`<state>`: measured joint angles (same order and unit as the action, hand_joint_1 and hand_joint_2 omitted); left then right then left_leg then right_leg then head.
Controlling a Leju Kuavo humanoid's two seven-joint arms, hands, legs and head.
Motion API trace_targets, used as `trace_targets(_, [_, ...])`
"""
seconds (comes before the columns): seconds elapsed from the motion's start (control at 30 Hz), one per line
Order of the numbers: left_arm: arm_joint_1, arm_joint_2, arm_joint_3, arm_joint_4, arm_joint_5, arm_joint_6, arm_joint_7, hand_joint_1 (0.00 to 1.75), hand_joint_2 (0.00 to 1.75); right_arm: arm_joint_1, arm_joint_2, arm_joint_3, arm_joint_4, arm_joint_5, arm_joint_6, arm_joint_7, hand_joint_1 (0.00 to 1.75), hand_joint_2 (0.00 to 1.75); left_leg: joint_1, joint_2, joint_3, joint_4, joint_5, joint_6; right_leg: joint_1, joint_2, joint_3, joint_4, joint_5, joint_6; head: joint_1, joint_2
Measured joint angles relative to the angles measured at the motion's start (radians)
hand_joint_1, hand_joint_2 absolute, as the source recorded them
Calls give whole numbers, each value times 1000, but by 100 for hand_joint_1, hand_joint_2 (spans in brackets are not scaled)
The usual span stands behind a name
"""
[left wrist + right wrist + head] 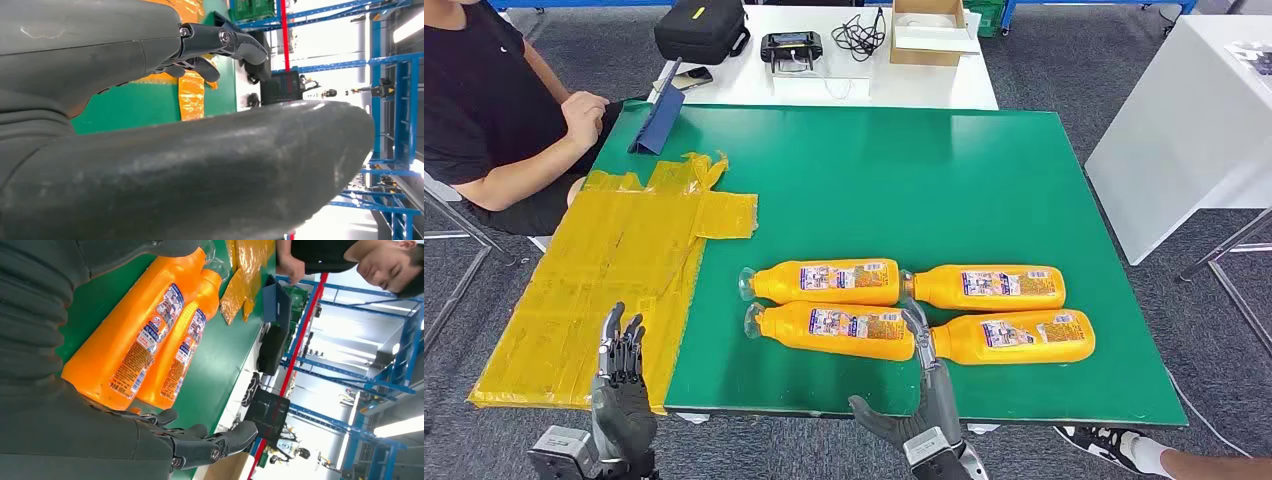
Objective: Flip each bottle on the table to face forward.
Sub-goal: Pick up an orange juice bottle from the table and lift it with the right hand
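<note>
Four orange bottles lie on their sides on the green worktop (1024,180), in a two-by-two block near the front edge, all with printed labels up and clear caps pointing to the robot's left. Back row: back-left bottle (829,282) and back-right bottle (989,287), cap of the right one just beside the base of the left one. Front row: front-left bottle (834,330) and front-right bottle (1016,338). Rows sit touching or nearly so; the tight grouping keeps them within both arms' reach.

Right hand (919,415) is open, holding nothing, fingers stretched up toward the gap between the two front bottles; a fingertip looks at or just beside the front-left bottle's base, contact unclear. Likely staged to roll one over.

Left hand (621,385) is open, empty, fingers apart, hovering over the yellow taped sheet (614,270) well apart from the bottles, so probably idle.

One person (494,110) sits at the far-left corner, beside one blue folded stand (659,120). White table (844,85) behind holds one black bag (702,28) and one cardboard box (929,30).
</note>
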<state>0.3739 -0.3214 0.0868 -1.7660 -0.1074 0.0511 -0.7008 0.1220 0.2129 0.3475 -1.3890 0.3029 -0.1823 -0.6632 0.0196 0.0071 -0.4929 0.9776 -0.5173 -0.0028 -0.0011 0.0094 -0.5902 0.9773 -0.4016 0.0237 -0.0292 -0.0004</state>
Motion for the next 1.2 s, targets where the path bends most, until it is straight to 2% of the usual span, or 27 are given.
trace_targets(0.17, [5,7,-12,-1,-1,13,0,0,0,-5,-6,4,3,37,35,42,0,175,0,0,0,0,0,0,0,0,0,0,0,0,0,0])
trace_targets(0.3, [5,14,-18,-1,-1,14,0,0,0,-42,-34,24,15,205,12,147,0,175,0,0,0,0,0,0,0,0,0,0,0,0,0,0])
trace_targets(0.43, [3,16,-29,-1,-15,19,0,0,0,-137,-62,60,52,341,19,259,0,175,0,0,1,0,0,0,0,0,1,0,0,0,0,0])
trace_targets(0.77, [2,15,-44,0,-27,20,0,0,0,-375,-74,177,213,552,24,433,0,175,0,0,2,0,0,0,0,0,2,1,0,0,0,0])
trace_targets(0.93, [1,14,-42,5,-27,4,0,0,0,-477,-48,255,306,585,39,450,0,175,0,0,3,0,1,0,0,0,2,1,0,0,0,0])
trace_targets(1.2, [-5,14,-42,9,-26,-1,0,0,0,-523,-33,305,365,579,46,439,0,175,0,0,2,0,1,0,0,0,2,0,0,0,0,0])
